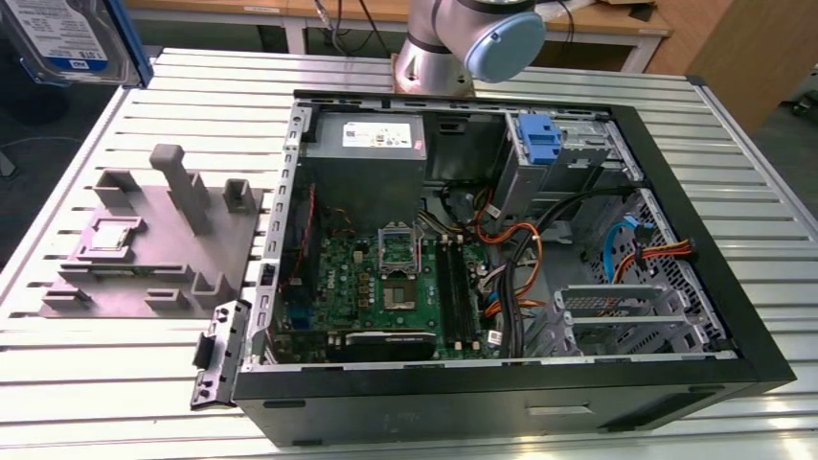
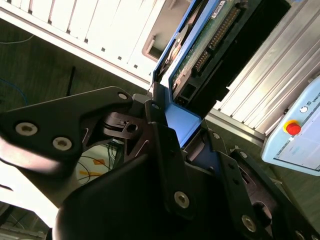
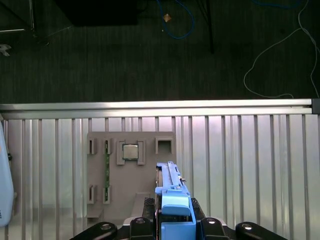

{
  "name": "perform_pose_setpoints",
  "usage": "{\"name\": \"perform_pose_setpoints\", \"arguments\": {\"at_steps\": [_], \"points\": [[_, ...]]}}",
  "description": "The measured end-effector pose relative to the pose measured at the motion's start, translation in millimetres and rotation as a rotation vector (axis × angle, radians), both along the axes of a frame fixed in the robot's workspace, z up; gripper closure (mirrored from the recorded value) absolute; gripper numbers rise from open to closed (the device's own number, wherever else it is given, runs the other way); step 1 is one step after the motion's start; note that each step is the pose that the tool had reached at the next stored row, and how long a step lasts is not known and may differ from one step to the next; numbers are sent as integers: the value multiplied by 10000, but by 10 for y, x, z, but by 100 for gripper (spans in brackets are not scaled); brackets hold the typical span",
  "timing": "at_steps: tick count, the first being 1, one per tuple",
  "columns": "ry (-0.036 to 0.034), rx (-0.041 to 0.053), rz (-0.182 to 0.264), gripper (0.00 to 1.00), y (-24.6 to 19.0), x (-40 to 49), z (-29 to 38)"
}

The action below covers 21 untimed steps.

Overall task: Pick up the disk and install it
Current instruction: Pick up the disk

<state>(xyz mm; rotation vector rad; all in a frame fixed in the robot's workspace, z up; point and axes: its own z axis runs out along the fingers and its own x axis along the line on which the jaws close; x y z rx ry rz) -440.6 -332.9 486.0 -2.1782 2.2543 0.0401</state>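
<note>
My fingers (image 2: 165,150) are clamped on the disk (image 1: 61,38), gripping it by its blue rails; both wrist views show it standing edge-on between them. In the exterior view the disk sits in the upper left corner of the frame, its white label facing the camera, well apart from the open computer case (image 1: 511,393) in the middle. A grey fixture (image 1: 141,249) lies on the slatted tabletop (image 1: 115,393) at the exterior view's left, just beside the case. In the first wrist view a chip (image 3: 130,151) rests in that fixture
</note>
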Motion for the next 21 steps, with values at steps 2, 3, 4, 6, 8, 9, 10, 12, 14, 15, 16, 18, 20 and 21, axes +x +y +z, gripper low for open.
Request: {"name": "perform_pose_setpoints", "arguments": {"at_steps": [2,3,4,6,8,9,10,12,14,15,16,18,20,21], "points": [[1,0,1,63,0,12,1],[1,0,1,63,0,28,0],[0,0,1,63,0,30,0],[1,0,1,63,0,33,1],[0,0,1,63,0,41,0],[1,0,0,63,0,43,1],[1,0,0,63,0,43,1],[1,0,1,63,0,46,0],[0,0,1,63,0,52,0],[1,0,1,63,0,54,0],[0,1,1,63,0,57,0],[1,-1,1,63,0,64,1],[1,0,0,63,0,69,0],[1,0,0,63,0,72,0]]}}
